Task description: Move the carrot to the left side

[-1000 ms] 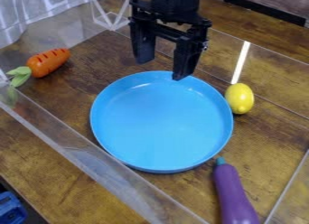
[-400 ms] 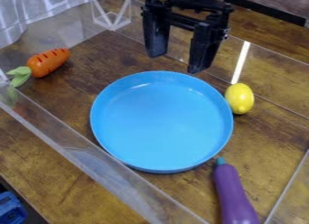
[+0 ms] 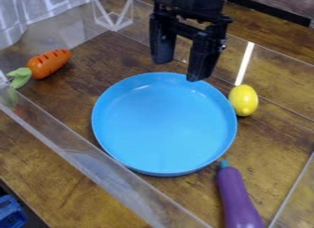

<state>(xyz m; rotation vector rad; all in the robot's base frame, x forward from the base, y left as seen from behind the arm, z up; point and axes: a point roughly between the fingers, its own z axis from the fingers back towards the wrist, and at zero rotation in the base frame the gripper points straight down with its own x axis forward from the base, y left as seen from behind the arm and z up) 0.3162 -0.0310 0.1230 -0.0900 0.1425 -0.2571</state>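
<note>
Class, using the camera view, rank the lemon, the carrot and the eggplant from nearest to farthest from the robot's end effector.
1. The lemon, just to the right of and below the open end effector, beside the blue plate.
2. The carrot, far left by the clear wall.
3. The eggplant, at the bottom right, past the plate's near edge.

Dark wooden table with worn planks, clear plastic walls around it — blue plate at centre, carrot far left near the wall, yellow lemon just right of the plate, purple eggplant at the front right — all lying directly on the wood.
</note>
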